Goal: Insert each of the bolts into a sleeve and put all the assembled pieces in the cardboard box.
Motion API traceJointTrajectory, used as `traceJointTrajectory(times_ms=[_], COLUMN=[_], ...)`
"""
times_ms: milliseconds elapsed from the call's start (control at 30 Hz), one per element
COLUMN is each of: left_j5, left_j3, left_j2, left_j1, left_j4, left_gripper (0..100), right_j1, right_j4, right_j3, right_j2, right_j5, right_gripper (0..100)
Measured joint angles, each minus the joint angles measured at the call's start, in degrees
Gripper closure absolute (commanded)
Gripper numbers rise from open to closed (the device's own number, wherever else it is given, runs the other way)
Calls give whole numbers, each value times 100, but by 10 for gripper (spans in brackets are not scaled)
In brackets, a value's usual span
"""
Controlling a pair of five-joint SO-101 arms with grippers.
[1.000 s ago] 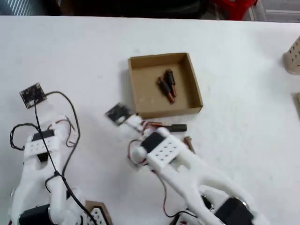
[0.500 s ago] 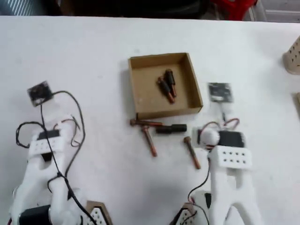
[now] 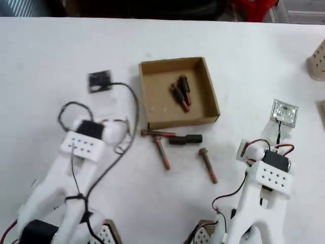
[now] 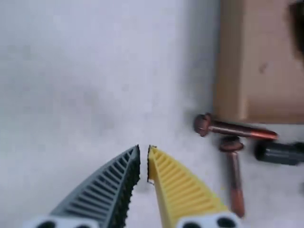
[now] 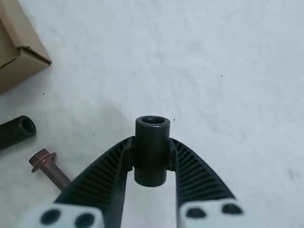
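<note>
The cardboard box (image 3: 151, 104) stands mid-table with two assembled pieces (image 3: 181, 93) inside. Before its front wall lie three copper bolts (image 3: 158, 133) (image 3: 162, 153) (image 3: 207, 165) and a black sleeve (image 3: 186, 139). My left gripper (image 4: 143, 159) is shut on nothing, low over the table beside the box's front left corner (image 4: 232, 71), close to two bolts (image 4: 235, 129) (image 4: 233, 175). Right of the parts, my right gripper (image 5: 151, 147) is shut on another black sleeve (image 5: 152, 142), held upright. The loose sleeve (image 5: 16, 132) and a bolt (image 5: 47, 168) lie to its side.
A beige container with small holes stands at the table's right edge. Small camera boards on cables (image 3: 99, 81) (image 3: 284, 113) hang off both arms. Bare white table surrounds the box.
The right arm swung from over the bolts out to the right side. The left arm moved right, toward the box's front left corner.
</note>
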Motion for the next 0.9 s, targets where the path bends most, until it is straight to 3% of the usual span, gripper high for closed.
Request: traceJointTrajectory(times_ms=[233, 433, 633, 900], left_j5=[360, 800, 1284, 1829], left_j3=[-369, -369, -668, -1582], left_j2=[0, 492, 1820, 2927], left_j1=[1741, 2752, 3226, 3490], left_j4=[-9, -844, -1424, -1477], left_gripper=[932, 907, 737, 729], right_j1=[88, 378, 501, 510], right_j4=[0, -97, -193, -193], right_j3=[0, 0, 0, 0], right_j2=[0, 0, 0, 0], right_j5=[0, 9, 9, 9], right_gripper=[982, 982, 982, 981])
